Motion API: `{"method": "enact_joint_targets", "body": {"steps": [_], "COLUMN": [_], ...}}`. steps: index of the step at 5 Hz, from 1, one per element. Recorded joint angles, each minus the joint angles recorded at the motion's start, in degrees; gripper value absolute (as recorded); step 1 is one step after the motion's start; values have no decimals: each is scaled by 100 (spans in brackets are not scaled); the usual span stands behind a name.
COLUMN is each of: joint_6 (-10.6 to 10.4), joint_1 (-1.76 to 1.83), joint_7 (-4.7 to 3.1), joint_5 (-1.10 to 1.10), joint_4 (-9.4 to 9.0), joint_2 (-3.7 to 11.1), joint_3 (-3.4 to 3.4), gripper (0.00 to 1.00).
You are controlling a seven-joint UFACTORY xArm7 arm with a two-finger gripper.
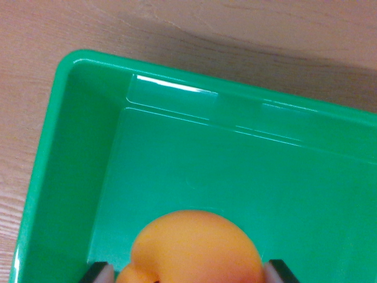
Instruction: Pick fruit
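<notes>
At the frame's bottom we see the claw [187, 272] clenched across the fruit [197, 247], likely light, smooth, slippery plastic, above the bin [88, 118]

Orange fruit [197, 247] and claw [187, 275] cut off below.

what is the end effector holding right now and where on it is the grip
The end effector holds an orange fruit by its two opposite sides, one finger on each flank, above the green tray. The exact contact points are cut off by the frame.
</notes>
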Motion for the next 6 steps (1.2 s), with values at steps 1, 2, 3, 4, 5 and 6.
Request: {"method": "enact_joint_targets", "body": {"steps": [1, 2, 3, 4, 5, 6], "joint_6": [0, 205, 205, 394, 394, 562], "joint_1": [0, 0, 0, -1, -1, -1], "joint_7": [0, 4, 4, 8, 8, 11], "joint_5": [0, -2, -2, -4, -4, -6], "joint_4": [0, 137, 137, 262, 262, 374], "joint_2": [0, -69, -69, -132, -132, -188], "joint_3": [0, -1, -1, -1, -1, -2], "gripper": [100, 100, 100, 100, 100, 100]}}
